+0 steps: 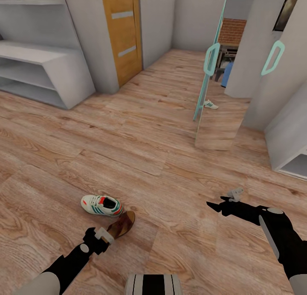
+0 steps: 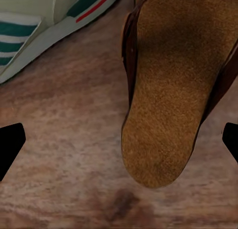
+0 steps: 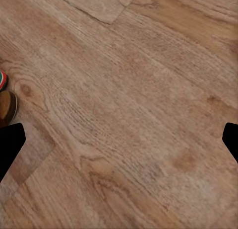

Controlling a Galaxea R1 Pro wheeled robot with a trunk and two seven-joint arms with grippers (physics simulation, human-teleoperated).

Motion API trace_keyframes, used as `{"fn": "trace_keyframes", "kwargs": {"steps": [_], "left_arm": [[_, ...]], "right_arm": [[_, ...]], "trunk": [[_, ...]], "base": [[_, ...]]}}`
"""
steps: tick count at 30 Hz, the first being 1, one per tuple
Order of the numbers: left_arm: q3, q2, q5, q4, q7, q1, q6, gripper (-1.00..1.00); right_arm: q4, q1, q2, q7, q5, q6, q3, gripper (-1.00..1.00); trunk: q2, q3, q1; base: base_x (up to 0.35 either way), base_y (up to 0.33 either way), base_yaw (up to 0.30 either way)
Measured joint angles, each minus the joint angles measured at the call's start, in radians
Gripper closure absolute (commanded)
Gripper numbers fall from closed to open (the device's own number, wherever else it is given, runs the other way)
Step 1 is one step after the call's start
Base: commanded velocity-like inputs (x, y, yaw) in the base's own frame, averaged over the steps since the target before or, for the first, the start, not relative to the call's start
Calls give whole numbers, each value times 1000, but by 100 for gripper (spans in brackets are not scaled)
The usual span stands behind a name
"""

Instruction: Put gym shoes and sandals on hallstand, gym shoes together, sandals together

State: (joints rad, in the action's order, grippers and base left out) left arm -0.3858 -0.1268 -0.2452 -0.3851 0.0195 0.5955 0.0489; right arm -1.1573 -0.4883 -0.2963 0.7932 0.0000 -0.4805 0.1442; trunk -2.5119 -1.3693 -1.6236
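A cream-white low sneaker with teal-green side stripes and a red-orange tongue [image 1: 102, 205] lay flat on the light-brown wood-plank floor [image 1: 153, 141], grain and knots plain in the boards. Just beside it, close to touching at the sneaker's heel end, lay a flat dark-brown leather sandal with a tan, grainy footbed [image 1: 122, 224], slim and rounded at its end. The left gripper [image 1: 99, 237], black with a pale grey band, hung right over the sandal's near end. In the left wrist view its jaws stood wide, the dark fingertips [image 2: 10, 147] spread to either side and closed on nothing; the sandal's rough, cork-like footbed [image 2: 171, 97] filled the gap between them, with the sneaker's smooth striped side [image 2: 42, 25] off at one corner.

The right gripper [image 1: 218, 204] was well apart from the shoes, held low over bare planks. Its jaws too stood wide in the right wrist view, a black fingertip [image 3: 10, 149] showing at either frame edge, knotted woodgrain between them.

At the far left stood the light-grey hallstand with long open shelves [image 1: 47, 68], angular and matte, both shelves bare. A honey-coloured wooden door [image 1: 123, 32] stood beyond it. Over to the right a mirrored wardrobe panel with mint-green loop handles [image 1: 212, 58] threw back a small image of a sneaker [image 1: 210, 103].
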Motion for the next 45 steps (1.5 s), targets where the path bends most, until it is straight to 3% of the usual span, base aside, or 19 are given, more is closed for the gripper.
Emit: {"fn": "trace_keyframes", "kwargs": {"steps": [9,16,33,36,45], "left_arm": [[0,3,3,-7,-10,1,-3,-100],[-1,9,4,-13,-9,0,-8,-100],[-1,10,4,-24,-9,-2,-9,-100],[-2,10,3,-25,-9,-2,-9,-100],[-2,10,1,-26,-10,-1,-8,-100]], "right_arm": [[0,1,0,0,0,0,0,-100],[0,0,0,0,0,0,0,-100],[0,0,0,0,0,0,0,-100],[0,0,0,0,0,0,0,-100],[0,0,0,0,0,0,0,-100]], "trunk": [[0,0,0],[-2,-29,-3],[-2,-51,-3],[-2,-64,-5],[-2,-65,-4]], "base": [[0,0,0],[0,0,13],[0,0,54],[0,0,8],[0,0,2]]}}
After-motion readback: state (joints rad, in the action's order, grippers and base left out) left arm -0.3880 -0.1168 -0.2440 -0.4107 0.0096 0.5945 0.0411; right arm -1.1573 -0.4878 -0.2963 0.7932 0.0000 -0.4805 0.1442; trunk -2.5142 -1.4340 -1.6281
